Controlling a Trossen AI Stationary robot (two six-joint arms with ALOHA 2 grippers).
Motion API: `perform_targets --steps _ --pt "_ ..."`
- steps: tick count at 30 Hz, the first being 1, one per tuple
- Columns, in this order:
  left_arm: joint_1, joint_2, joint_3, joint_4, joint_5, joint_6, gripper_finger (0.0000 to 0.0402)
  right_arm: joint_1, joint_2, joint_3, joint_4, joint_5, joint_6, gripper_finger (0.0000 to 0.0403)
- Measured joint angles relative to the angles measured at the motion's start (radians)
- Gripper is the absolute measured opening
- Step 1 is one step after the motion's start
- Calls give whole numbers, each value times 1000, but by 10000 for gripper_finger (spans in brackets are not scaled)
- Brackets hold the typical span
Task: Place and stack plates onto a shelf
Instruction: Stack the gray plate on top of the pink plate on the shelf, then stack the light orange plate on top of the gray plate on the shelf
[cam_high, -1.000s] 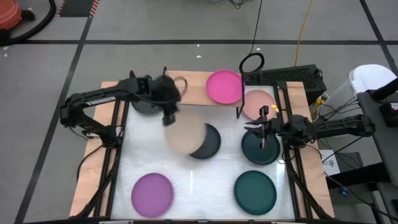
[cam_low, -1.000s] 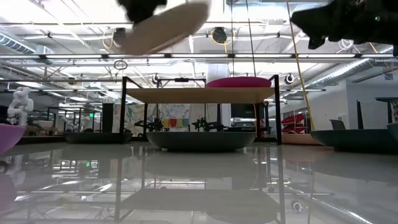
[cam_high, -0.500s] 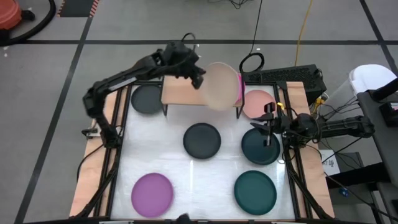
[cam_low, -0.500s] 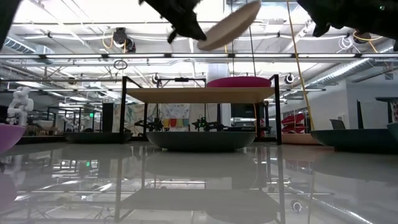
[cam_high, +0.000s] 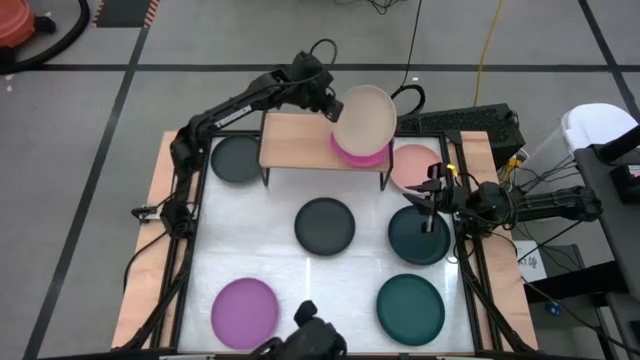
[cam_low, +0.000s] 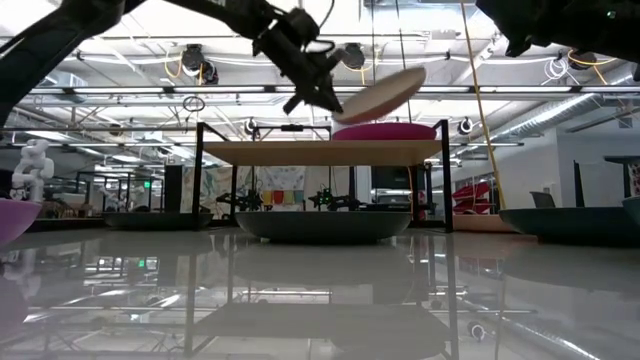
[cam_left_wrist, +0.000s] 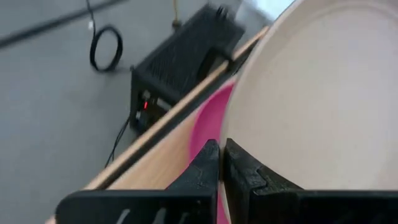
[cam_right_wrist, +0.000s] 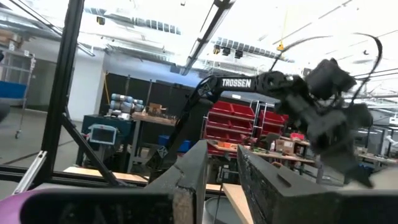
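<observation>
A black box-shaped device (cam_high: 470, 122) sits at the table's (cam_high: 300, 285) upper right edge, a coiled black cable (cam_high: 405, 100) just left of it. A yellow cord (cam_high: 487, 45) runs upward. An orange vacuum (cam_high: 20, 25) occupies the upper left corner.

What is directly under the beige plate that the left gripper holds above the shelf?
Under the tilted beige plate, held by the left gripper, lies the magenta plate on the shelf. Only its edge shows from above; the beige plate covers the rest.
</observation>
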Motion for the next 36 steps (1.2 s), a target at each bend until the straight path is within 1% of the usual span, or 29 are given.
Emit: perform_targets --steps 3,6,11,15,20,23,27,29,31,34,36 --pt "4 22 -7 -53 2 0 8 0 0 0 -5 0 0 73" --pt "5 22 -8 -98 -24 23 8 0 0 0 -8 0 0 73" --pt "7 20 -8 -135 -42 24 8 0 0 0 -8 0 0 73" --pt "9 20 -8 -117 -59 20 11 0 0 0 -8 0 0 73" --pt "9 20 -8 -99 -59 29 54 0 0 0 -8 0 0 73" --pt "9 19 -8 -113 -35 61 83 0 0 0 -13 0 0 73" --pt "1 19 -8 -119 -28 83 110 0 0 0 -48 0 0 73" --pt "1 20 3 -126 -23 87 116 0 0 0 -65 0 0 73" --pt "4 13 28 -137 8 86 118 0 0 0 -79 2 2 73" --pt "-6 -32 43 -118 48 94 119 0 0 0 -121 5 37 73" --pt "-37 -71 44 -114 15 152 119 0 0 0 -145 6 45 73"
